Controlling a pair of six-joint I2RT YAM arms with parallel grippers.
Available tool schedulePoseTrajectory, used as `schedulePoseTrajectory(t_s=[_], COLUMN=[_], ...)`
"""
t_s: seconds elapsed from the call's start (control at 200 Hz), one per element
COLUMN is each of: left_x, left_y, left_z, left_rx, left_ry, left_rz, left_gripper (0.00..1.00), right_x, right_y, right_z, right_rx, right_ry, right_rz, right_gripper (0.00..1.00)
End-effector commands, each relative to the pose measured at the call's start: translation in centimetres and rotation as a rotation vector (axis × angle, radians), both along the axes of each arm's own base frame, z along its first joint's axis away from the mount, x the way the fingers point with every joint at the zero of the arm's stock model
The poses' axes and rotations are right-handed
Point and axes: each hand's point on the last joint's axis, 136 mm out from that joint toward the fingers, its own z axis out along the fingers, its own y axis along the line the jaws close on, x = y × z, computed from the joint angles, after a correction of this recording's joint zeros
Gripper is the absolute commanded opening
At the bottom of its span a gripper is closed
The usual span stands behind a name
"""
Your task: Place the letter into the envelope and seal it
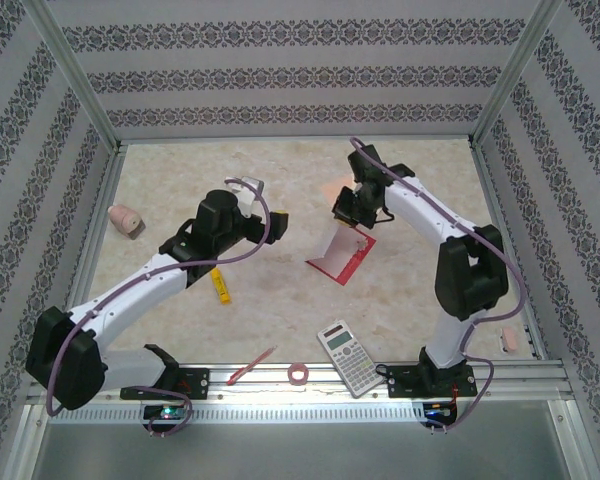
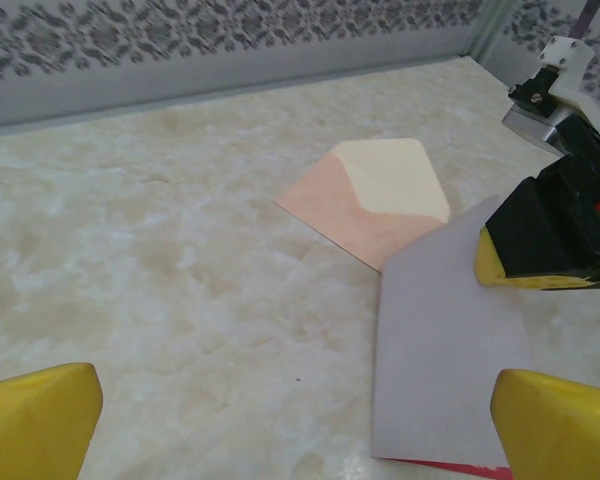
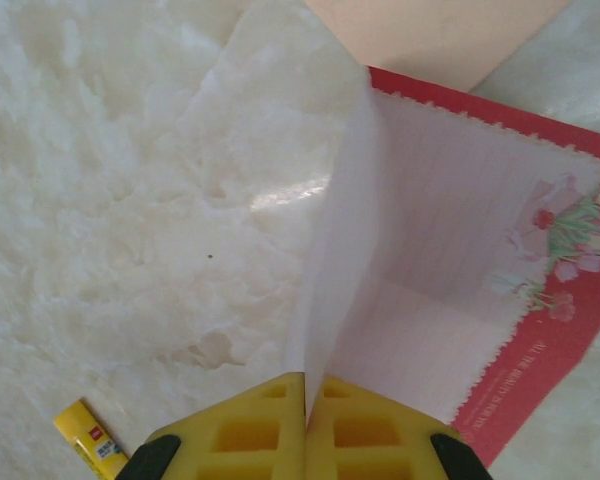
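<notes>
My right hand [image 3: 305, 400] pinches the top edge of the thin red-bordered pink paper letter [image 3: 430, 270], holding that half up, probably to fold it for the peach paper envelope [image 2: 355, 205] lying open-flapped just behind, while my left hand [image 2: 298, 425] stands wide and empty.

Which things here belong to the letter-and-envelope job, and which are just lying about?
Job in hand:
letter
envelope
right gripper, pinching the letter

Lying about:
calculator
yellow stick
red pen
tape ring
</notes>
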Motion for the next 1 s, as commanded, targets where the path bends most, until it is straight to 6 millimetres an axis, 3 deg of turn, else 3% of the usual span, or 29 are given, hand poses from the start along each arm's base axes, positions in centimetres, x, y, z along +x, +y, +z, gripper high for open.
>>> schedulePoseTrajectory(t_s=[0.0, 0.24, 0.395, 0.605, 0.994], left_x=[-0.3, -0.2, 0.1, 1.1, 3.7], left_y=[-1.3, -3.8, -4.4, -4.1, -2.2], left_z=[-0.6, -1.9, -2.5, -2.9, -4.4], left_rx=[-0.073, -0.104, -0.120, -0.180, -0.348], left_ry=[0.117, 0.245, 0.285, 0.334, 0.418], left_rz=[-0.098, -0.301, -0.356, -0.387, -0.385], left_gripper=[1.00, 1.00, 1.00, 1.00, 1.00], right_x=[0.0, -1.7, -2.1, -1.8, -2.4], right_y=[-0.5, -1.5, -1.3, 0.7, 3.8], right_z=[0.2, -1.9, -2.0, 1.0, 9.4], right_rx=[0.017, 0.116, 0.205, 0.390, 0.631], right_ry=[-0.098, -0.214, -0.311, -0.458, -0.578], right_rz=[0.036, 0.055, 0.103, 0.209, 0.370], right_gripper=[0.00, 0.00, 0.00, 0.00, 0.00])
